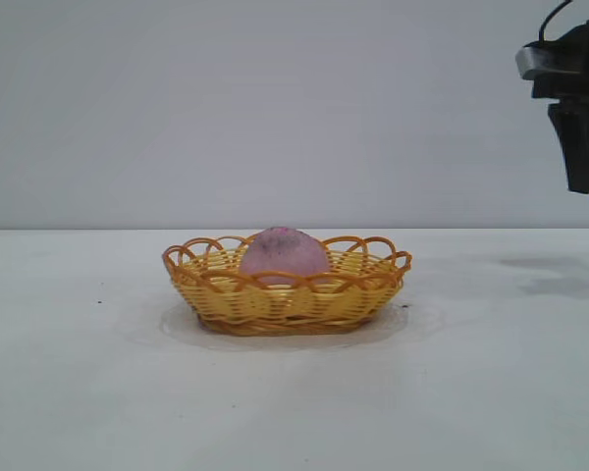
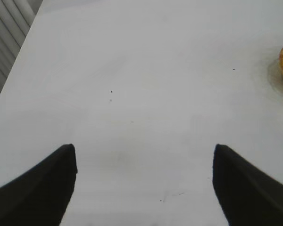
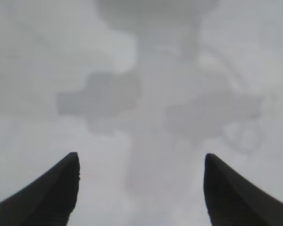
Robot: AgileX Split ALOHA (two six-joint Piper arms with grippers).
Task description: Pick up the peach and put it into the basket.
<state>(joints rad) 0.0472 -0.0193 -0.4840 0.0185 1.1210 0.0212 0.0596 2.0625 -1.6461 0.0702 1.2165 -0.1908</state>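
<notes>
The left gripper (image 2: 144, 188) hangs spread and empty over bare table (image 1: 79, 392). The peach (image 1: 283, 253) sits in the basket (image 1: 287, 294) mid-table. High at far right, well clear, the right gripper (image 3: 141, 190) is spread, apparently holding nothing.

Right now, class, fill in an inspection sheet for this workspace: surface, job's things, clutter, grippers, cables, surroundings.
Surface: white table, a few dark specks.
Job's things: peach sits inside the basket; basket upright at the table's middle.
Clutter: nothing seen.
Grippers: right gripper open, empty, raised at the right edge, pointing down; left gripper open, empty, over bare table.
Cables: one dark cable above the right gripper.
Surroundings: plain grey wall.
</notes>
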